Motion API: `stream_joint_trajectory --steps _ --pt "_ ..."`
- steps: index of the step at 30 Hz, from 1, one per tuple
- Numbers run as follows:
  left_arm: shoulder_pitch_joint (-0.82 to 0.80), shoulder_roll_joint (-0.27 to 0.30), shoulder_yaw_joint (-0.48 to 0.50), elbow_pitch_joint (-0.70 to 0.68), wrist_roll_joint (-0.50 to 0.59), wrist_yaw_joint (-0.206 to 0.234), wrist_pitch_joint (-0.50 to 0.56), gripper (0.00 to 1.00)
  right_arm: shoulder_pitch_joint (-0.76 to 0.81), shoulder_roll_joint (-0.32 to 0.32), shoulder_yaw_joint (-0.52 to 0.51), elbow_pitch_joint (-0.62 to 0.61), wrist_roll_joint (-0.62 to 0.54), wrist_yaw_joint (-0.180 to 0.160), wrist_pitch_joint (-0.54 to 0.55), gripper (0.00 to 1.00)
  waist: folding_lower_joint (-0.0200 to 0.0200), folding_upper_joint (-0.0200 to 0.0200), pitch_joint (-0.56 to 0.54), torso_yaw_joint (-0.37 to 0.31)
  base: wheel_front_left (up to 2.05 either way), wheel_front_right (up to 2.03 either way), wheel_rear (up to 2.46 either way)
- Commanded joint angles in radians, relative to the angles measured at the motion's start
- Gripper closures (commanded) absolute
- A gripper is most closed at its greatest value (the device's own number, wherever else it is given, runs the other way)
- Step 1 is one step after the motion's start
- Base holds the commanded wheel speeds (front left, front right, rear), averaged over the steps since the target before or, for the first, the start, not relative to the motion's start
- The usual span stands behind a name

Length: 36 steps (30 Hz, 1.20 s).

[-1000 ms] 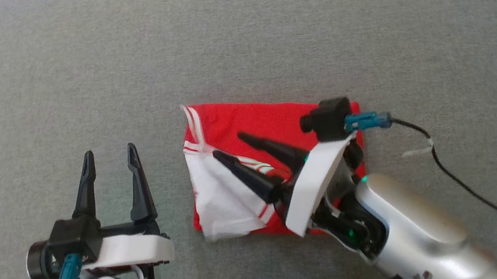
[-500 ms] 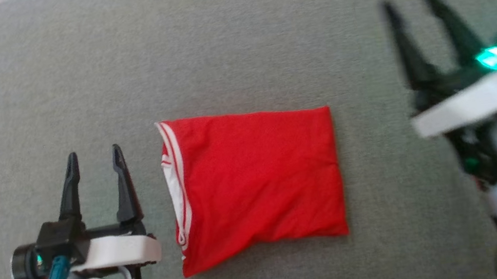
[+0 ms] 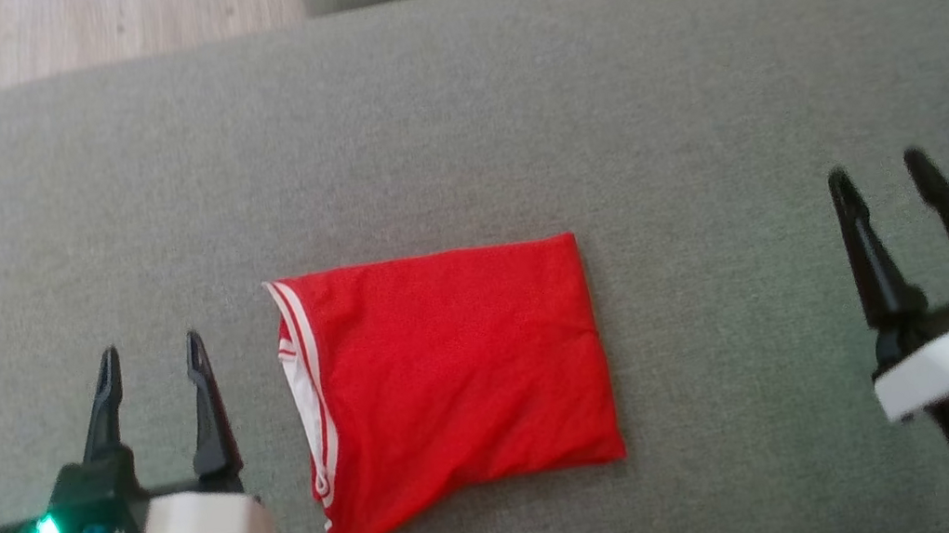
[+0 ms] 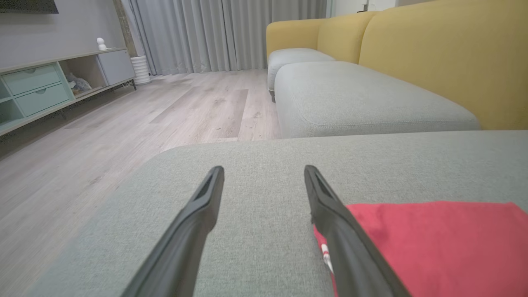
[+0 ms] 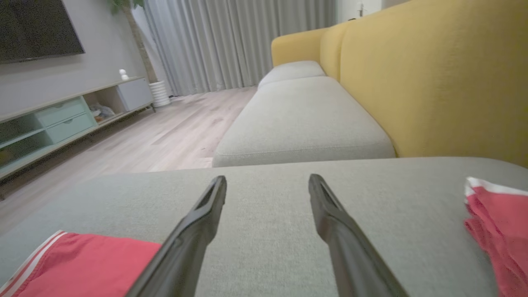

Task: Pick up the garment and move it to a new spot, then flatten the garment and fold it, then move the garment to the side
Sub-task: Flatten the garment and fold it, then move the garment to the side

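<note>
The right tool (image 3: 875,165) has left the folded garment (image 3: 454,382); it and the left tool (image 3: 148,343) gape empty. Moving it aside remains.

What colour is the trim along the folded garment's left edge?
White stripes on the red garment, clearest in the head view.
</note>
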Motion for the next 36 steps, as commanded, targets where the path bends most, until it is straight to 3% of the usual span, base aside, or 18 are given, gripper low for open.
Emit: stream_joint_trajectory --steps 1,13,36 --pt "-0.012 0.036 0.04 -0.035 0.008 0.009 0.006 0.0 0.009 0.003 0.009 -0.05 -0.015 -0.001 0.018 0.0 0.0001 0.0 -0.023 -0.009 0.0 0.0 0.0" --pt "0.085 0.079 0.035 -0.074 0.007 0.038 0.065 0.0 0.143 0.06 -0.003 -0.151 -0.063 -0.001 0.095 0.0 0.0001 0.0 -0.097 -0.017 0.0 0.0 0.0" --pt "0.1 0.087 0.035 -0.092 -0.013 0.055 0.081 0.0 0.148 0.073 -0.011 -0.193 -0.083 -0.001 0.134 0.0 0.0001 0.0 -0.093 -0.019 0.0 0.0 0.0"
